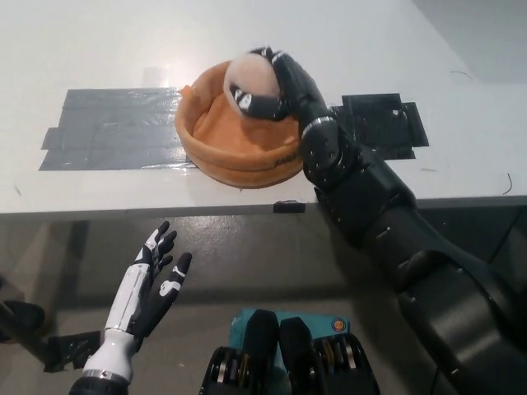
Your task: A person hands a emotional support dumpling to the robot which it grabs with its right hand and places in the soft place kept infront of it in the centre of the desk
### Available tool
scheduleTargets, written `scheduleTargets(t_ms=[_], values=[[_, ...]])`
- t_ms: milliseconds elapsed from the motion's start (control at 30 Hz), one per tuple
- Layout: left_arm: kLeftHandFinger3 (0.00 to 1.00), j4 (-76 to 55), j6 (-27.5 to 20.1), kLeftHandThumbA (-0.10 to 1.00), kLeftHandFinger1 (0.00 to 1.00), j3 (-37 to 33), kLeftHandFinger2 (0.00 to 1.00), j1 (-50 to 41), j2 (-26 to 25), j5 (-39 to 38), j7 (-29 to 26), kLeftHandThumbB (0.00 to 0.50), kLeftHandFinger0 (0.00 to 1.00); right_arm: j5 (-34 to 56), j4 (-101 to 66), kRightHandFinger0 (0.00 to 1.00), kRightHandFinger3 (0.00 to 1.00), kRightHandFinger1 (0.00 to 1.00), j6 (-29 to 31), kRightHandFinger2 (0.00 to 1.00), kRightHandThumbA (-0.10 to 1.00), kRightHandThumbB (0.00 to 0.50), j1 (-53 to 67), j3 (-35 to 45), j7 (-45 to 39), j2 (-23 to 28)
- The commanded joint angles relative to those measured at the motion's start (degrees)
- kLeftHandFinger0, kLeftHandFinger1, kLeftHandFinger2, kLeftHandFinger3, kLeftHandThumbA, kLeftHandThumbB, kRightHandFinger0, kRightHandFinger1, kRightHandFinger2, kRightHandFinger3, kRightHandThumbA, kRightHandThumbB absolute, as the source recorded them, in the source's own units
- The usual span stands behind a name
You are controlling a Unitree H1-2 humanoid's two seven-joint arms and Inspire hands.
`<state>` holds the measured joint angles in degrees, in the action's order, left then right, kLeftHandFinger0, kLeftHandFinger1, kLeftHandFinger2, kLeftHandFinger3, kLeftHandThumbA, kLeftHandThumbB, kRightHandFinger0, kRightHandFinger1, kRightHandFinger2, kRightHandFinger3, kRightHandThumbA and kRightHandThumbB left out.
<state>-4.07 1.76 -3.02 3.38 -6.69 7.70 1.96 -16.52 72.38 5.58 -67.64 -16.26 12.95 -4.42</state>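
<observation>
My black right hand is opening around the pale pink dumpling plush and holds it over the back middle part of the orange soft round bed in the middle of the white desk. The arm reaches in from the bottom right and covers the bed's right rim. Whether the dumpling touches the bed's floor cannot be seen. My white left hand rests open below the desk's front edge at the lower left.
A grey tape patch lies on the desk left of the bed. A black tape square lies to its right, partly under my arm. The desk's front edge runs across the middle of the picture.
</observation>
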Motion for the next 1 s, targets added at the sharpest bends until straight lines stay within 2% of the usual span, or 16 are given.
scheduleTargets(t_ms=[0, 33, 67, 133, 233, 400, 500, 733, 933, 967], values=[[1.00, -1.4, -1.3, 0.74, 1.00, -0.2, 1.00, 0.9, -0.7, -0.7, 1.1, 0.000, 1.00, -1.4, 0.3, 1.00, 1.00, 1.00, 4.1, 1.00, 0.53, 0.316, -4.1, -1.9, -6.5, 1.2], [1.00, -1.3, -1.5, 0.74, 1.00, -0.2, 1.00, 0.9, -0.7, -0.5, 1.1, 0.000, 1.00, -1.8, 0.4, 1.00, 1.00, 1.00, 4.1, 1.00, 0.56, 0.331, -4.2, -2.4, -7.1, 1.4], [1.00, -1.3, -1.5, 0.74, 1.00, -0.1, 1.00, 1.0, -0.6, -0.5, 1.0, 0.000, 1.00, -2.7, 0.1, 1.00, 1.00, 1.00, 3.5, 1.00, 0.74, 0.378, -4.3, -3.6, -8.2, 1.7], [1.00, -1.3, -1.4, 0.72, 1.00, -0.1, 1.00, 1.1, -0.6, -0.8, 1.2, 0.000, 1.00, -3.3, -1.1, 1.00, 1.00, 1.00, 3.1, 1.00, 0.87, 0.397, -4.1, -4.5, -8.4, 2.2], [1.00, -1.6, -1.1, 0.71, 1.00, -0.1, 1.00, 1.1, -0.4, -0.5, 1.0, 0.000, 1.00, -3.4, -2.8, 1.00, 1.00, 1.00, 2.7, 1.00, 0.96, 0.404, -3.7, -5.1, -8.1, 2.5], [1.00, -1.3, -0.8, 0.73, 1.00, 0.0, 1.00, 1.4, -0.4, -1.0, 1.4, 0.000, 1.00, -2.3, -6.7, 1.00, 1.00, 1.00, 2.5, 1.00, 0.98, 0.413, -3.0, -3.8, -8.1, 3.2], [1.00, -1.6, -0.5, 0.74, 1.00, -0.2, 1.00, 1.3, -0.4, -0.6, 1.3, 0.000, 1.00, -3.0, -9.5, 1.00, 1.00, 1.00, 2.2, 1.00, 1.00, 0.439, -2.1, -3.6, -6.8, 3.8], [1.00, -1.6, -0.8, 0.76, 1.00, 0.0, 1.00, 1.1, -0.7, -0.6, 1.4, 0.000, 1.00, -2.9, -19.6, 1.00, 1.00, 1.00, 3.0, 1.00, 1.00, 0.428, 1.9, -0.8, -4.1, 6.4], [1.00, -1.6, -0.3, 0.71, 1.00, 0.5, 1.00, 2.4, -0.4, -0.9, 1.2, 0.000, 1.00, 1.2, -45.2, 1.00, 1.00, 1.00, -1.1, 1.00, 1.00, 0.439, 13.2, 5.2, -8.0, 9.9], [1.00, -1.4, -0.7, 0.69, 1.00, 0.5, 1.00, 2.5, -0.5, -0.9, 1.2, 0.000, 1.00, 0.7, -47.6, 1.00, 1.00, 1.00, -1.3, 1.00, 1.00, 0.426, 14.4, 5.3, -7.9, 10.1]])
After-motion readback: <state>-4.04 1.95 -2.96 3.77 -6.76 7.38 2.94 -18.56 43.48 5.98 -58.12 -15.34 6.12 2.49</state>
